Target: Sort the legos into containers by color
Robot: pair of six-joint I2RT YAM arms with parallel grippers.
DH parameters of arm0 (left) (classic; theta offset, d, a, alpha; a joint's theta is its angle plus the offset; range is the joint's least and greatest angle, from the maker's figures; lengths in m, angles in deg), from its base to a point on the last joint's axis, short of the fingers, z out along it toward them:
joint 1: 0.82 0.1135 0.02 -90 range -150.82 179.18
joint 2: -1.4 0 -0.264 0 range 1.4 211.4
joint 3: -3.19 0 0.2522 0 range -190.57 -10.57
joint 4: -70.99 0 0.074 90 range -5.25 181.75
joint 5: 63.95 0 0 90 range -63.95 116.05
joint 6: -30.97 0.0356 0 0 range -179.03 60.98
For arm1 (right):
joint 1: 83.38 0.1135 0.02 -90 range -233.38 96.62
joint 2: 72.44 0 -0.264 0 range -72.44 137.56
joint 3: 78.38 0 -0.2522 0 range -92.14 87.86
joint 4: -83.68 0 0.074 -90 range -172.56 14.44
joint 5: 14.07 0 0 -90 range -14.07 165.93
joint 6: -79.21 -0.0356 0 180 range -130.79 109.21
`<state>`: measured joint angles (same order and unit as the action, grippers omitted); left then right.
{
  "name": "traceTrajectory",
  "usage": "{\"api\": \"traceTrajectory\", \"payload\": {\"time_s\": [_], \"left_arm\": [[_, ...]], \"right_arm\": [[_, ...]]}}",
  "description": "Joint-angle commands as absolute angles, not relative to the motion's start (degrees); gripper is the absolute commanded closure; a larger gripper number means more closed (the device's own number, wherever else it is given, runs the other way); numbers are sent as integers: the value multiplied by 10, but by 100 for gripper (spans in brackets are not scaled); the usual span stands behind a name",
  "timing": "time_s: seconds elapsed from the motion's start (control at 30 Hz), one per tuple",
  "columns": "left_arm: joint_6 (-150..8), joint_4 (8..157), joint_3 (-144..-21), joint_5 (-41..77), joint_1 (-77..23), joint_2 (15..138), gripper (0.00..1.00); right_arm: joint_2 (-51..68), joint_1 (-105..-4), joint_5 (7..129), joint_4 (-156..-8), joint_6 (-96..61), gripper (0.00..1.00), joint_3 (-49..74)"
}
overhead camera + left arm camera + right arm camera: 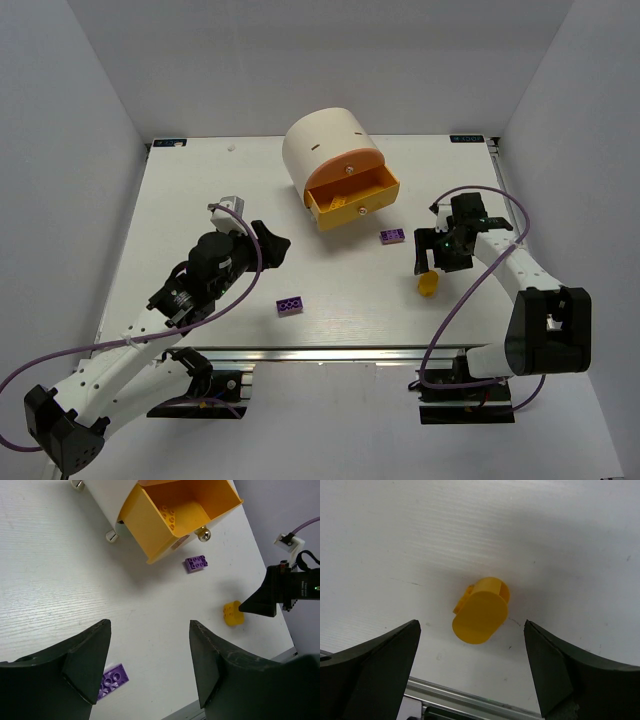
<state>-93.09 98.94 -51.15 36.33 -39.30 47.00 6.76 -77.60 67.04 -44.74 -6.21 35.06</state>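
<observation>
The yellow lego (481,611) is sitting on the white table (200,190) toward the front right, well apart from the cabinet. In the right wrist view it's looking like a chunky rounded piece with a smooth face turned to the lens. The left wrist view is showing studs on one side of it.

The right gripper (471,630) is hanging over it with the jaws spread wide, one finger on each side of the lego and nothing clamped. From the left wrist view a dark fingertip is sitting right at the lego's edge, but I can't tell if it's touching.

The left gripper (149,630) is hovering over the table with its jaws wide apart too, gripping nothing. One purple lego (112,680) is lying flat just below it near the front edge. The other purple lego (196,563) is lying just in front of the open drawer.

The cream cabinet (330,145) is standing at the back middle with its orange-yellow drawer (135,527) pulled out, shiny knob (203,534) facing the arms. One studded brick (169,516) of about the same colour as the drawer is lying inside it.
</observation>
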Motion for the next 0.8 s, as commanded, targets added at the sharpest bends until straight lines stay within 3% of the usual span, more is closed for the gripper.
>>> {"api": "traceTrajectory", "payload": {"time_s": [0.0,0.3,0.53,0.63,0.67,0.73,0.77], "left_arm": [[-944,982,-512,369,-396,463,26],[-964,987,-506,377,-396,454,26],[-972,1001,-508,382,-396,454,26],[-972,1008,-507,384,-396,452,26],[-972,1008,-506,385,-396,450,26],[-974,1007,-501,385,-396,449,26],[-975,1007,-500,384,-396,449,26]], "right_arm": [[80,-772,676,-443,-134,11,367],[125,-772,721,-478,-215,12,364],[165,-770,726,-479,-239,25,361],[159,-771,724,-482,-233,40,356],[156,-771,720,-481,-228,53,354],[148,-770,714,-478,-212,66,343],[145,-771,706,-477,-205,83,337]]}}
